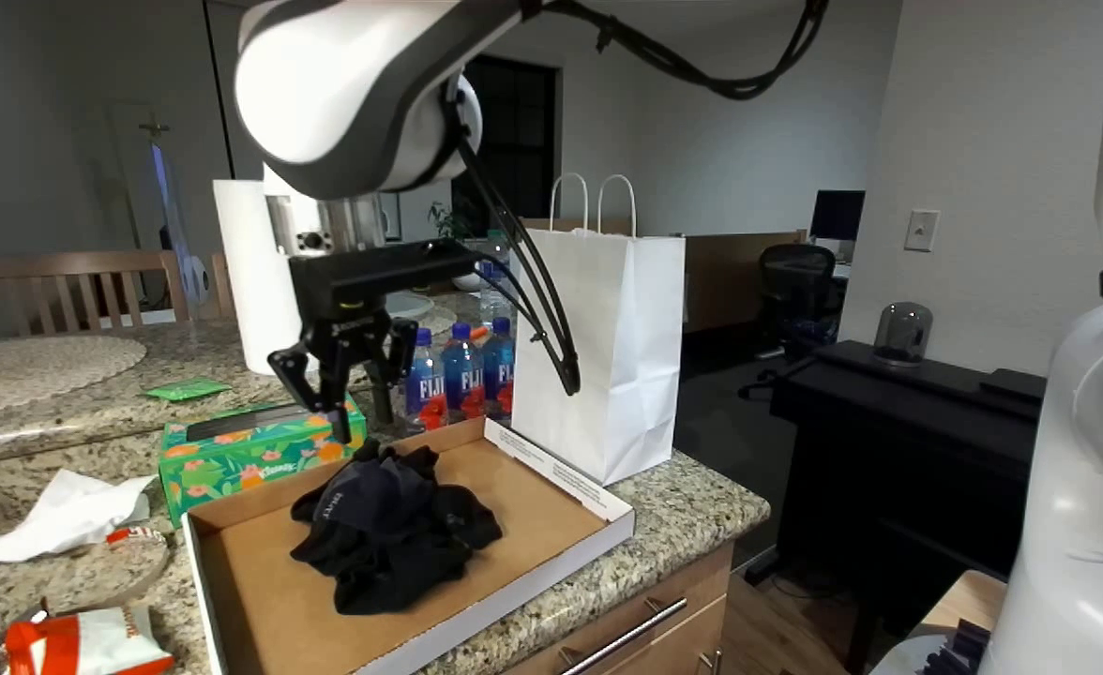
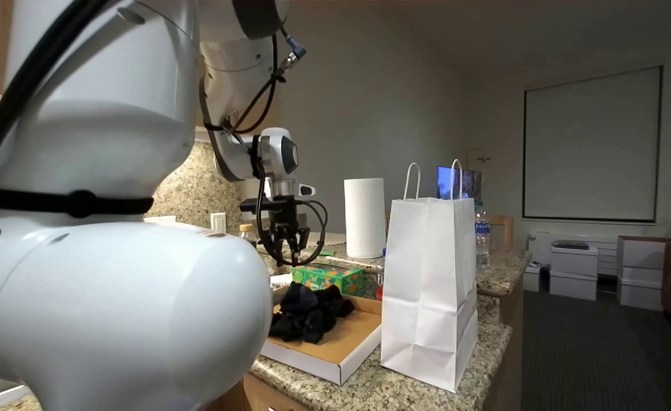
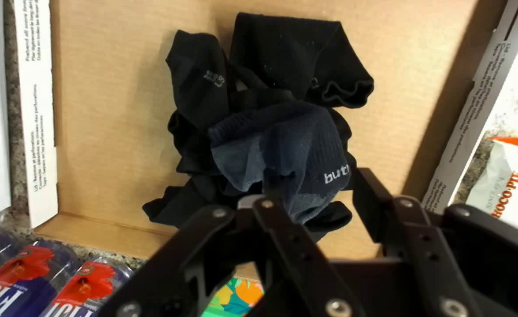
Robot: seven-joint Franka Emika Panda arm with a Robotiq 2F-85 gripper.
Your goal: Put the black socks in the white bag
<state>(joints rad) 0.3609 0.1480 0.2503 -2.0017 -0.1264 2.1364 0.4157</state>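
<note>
- Black socks [image 1: 392, 534] sit in a lumpy heap in the cardboard tray [image 1: 261, 581], right under the claw [image 3: 320, 188].
- Claw jaws stand parted, clear gap between the fingertips [image 3: 371, 202]; sock fabric shows below through that gap.
- In an exterior view the fingertips hang above the heap, apart from it.
- Topmost sock [image 3: 307, 132], directly below the gap, looks navy in the wrist view; white lettering starts "butt", rest is out of sight.
- White bag [image 2: 421, 285] stands upright on the table [image 2: 364, 394], out to the claw's side and well apart from it. Both looped handles up; can't see inside.
- Bag is just beside the tray, strip of granite between them in the wrist view.
- Three Fiji bottles [image 1: 463, 370]: same side of the claw as the bag, near it, outside the tray.
- Green floral tissue box [image 1: 265, 457]: just past the tray, behind the claw in an exterior view.
- Choco Pie packet [image 3: 510, 189]: opposite side of the claw from the bag, outside the tray wall.
- Crumpled tissue [image 1: 64, 516]: packet's side too, well apart from the claw.
- Paper towel roll [image 2: 364, 220]: upright on the raised ledge [image 1: 125, 398], beyond the tissue box from the claw.
- Small green packet [image 1: 186, 389]: flat on that ledge.
</note>
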